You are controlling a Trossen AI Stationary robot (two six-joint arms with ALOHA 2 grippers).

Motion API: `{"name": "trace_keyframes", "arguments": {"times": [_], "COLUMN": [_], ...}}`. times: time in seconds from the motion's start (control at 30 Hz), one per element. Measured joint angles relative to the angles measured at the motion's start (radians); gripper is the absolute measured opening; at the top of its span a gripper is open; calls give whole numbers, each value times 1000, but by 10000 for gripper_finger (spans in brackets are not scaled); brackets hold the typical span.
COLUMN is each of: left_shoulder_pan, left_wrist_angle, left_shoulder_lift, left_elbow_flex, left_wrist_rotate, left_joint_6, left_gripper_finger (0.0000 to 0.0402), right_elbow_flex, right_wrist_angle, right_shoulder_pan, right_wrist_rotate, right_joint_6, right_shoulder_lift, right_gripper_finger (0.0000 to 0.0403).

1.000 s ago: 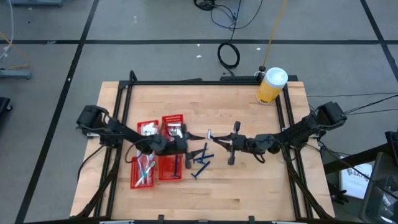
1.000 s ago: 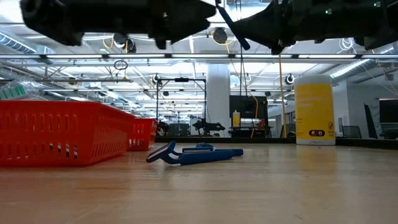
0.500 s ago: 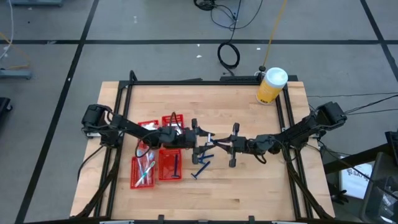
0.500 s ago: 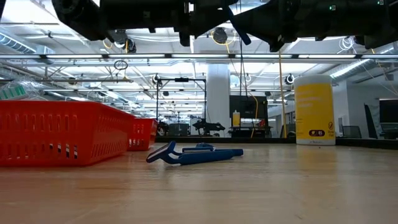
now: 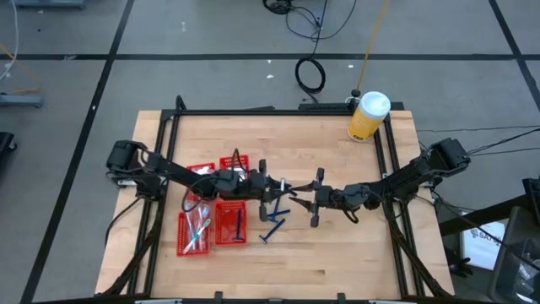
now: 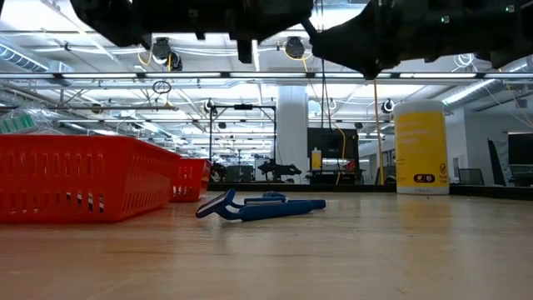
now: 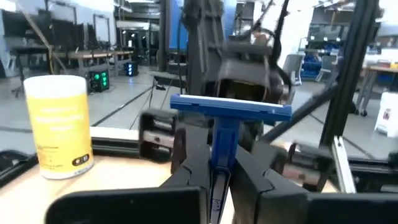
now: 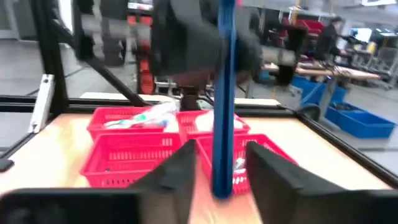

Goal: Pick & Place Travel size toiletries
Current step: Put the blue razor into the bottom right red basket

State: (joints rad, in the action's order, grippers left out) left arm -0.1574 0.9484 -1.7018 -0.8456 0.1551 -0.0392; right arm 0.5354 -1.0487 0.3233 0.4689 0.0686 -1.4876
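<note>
A dark blue razor (image 7: pixel 229 107) hangs in mid-air above the table's middle, between my two grippers. My left gripper (image 7: pixel 221 167) reaches in from the left and is shut on it (image 5: pixel 274 187). My right gripper (image 8: pixel 217 169) faces it from the right (image 5: pixel 310 198); it is open, its fingers on either side of the razor's handle (image 8: pixel 222 93) without touching. More blue razors (image 5: pixel 274 221) lie flat on the wood below (image 6: pixel 262 206). Toothbrushes (image 5: pixel 199 228) and another razor (image 5: pixel 240 226) lie in the near red baskets. My left gripper pinches the razor's handle (image 7: pixel 219 155) between its two fingers, some way below the head. The fingers come in level from the table's left. The razor is lifted clear of the table, with its head (image 7: pixel 230 106) standing beyond the fingertips.
Four red mesh baskets (image 5: pixel 192 245) sit at the table's left, under my left arm. A big yellow jar with a white lid (image 5: pixel 369 116) stands at the far right corner. Black frame rails (image 5: pixel 169 143) edge the table. Bare wood lies near and far of the grippers.
My left gripper has gone from above the baskets toward the table's right and a little up, reached the razor that my right gripper held out, and taken hold of it. My right arm has kept still and the razor has stayed in place in the air.
</note>
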Motion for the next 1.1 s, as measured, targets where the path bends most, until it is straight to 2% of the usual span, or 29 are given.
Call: {"name": "trace_keyframes", "arguments": {"times": [0.1,0.2,0.37,0.43,0.53,0.63,0.8,0.93,1.1], "left_shoulder_pan": [-4,-22,-105,-172,-278,-387,-480,-482,-483], "left_wrist_angle": [-189,-447,-924,-1041,-1081,-1079,-1081,-1081,-1069], "left_shoulder_lift": [96,220,417,454,490,513,510,511,511], "left_elbow_flex": [0,0,5,26,83,144,243,285,288], "left_wrist_rotate": [28,47,99,140,180,285,392,396,366], "left_joint_6": [-33,-100,-369,-475,-650,-833,-1070,-1149,-1127], "left_gripper_finger": [21,13,15,14,14,14,22,24,34], "right_elbow_flex": [0,0,0,0,0,0,-1,-1,-1], "right_wrist_angle": [23,37,35,37,38,40,43,43,43], "right_shoulder_pan": [0,2,6,5,0,-2,-2,-3,-3], "right_wrist_rotate": [38,52,57,58,58,58,58,58,55], "right_joint_6": [-27,-22,-20,-19,-20,-19,-19,-21,-30], "right_shoulder_lift": [4,4,5,5,5,5,5,5,5], "right_gripper_finger": [185,232,270,274,273,266,257,256,256]}}
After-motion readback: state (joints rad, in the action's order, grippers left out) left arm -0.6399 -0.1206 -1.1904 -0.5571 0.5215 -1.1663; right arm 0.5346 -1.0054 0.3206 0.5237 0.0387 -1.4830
